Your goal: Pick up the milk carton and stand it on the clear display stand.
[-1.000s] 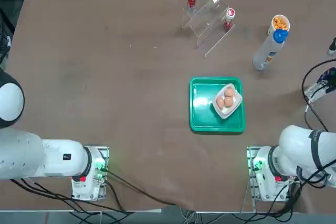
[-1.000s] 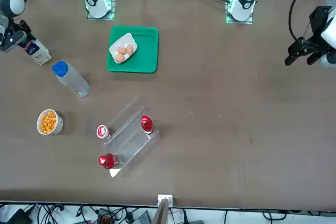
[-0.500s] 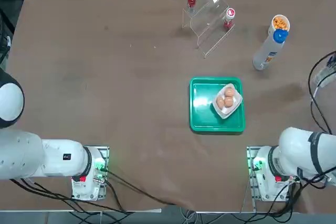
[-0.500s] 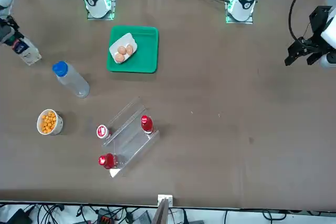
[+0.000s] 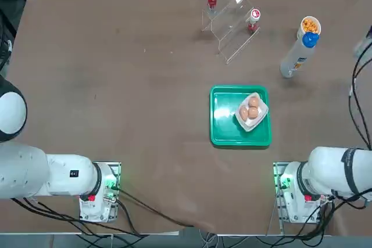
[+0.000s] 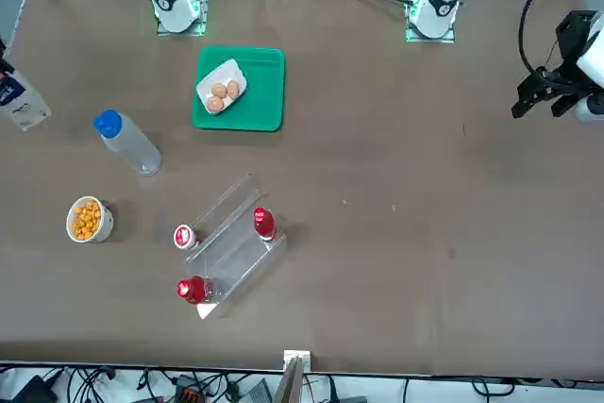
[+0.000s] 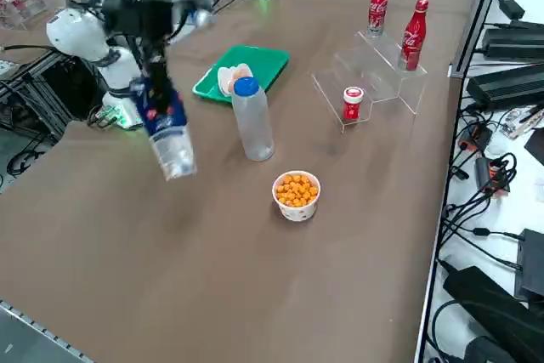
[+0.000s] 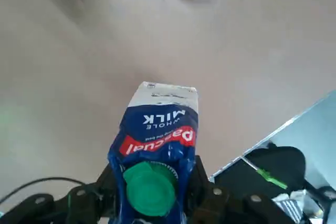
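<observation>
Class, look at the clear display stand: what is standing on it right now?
Two red soda bottles and a small red can stand on the clear display stand. The milk carton is not there; the right hand holds it off at the table's edge.

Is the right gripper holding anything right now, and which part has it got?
Yes. The right gripper holds the blue and white milk carton by its upper end, beside the green cap, clear of the brown table.

my right arm reaches out past the bench's right edge, wrist pointing down. the end effector (image 7: 158,101) hangs raised in the air, its fingers (image 8: 207,195) clamped on either side of the milk carton (image 8: 157,145), gripping near its capped top.
</observation>
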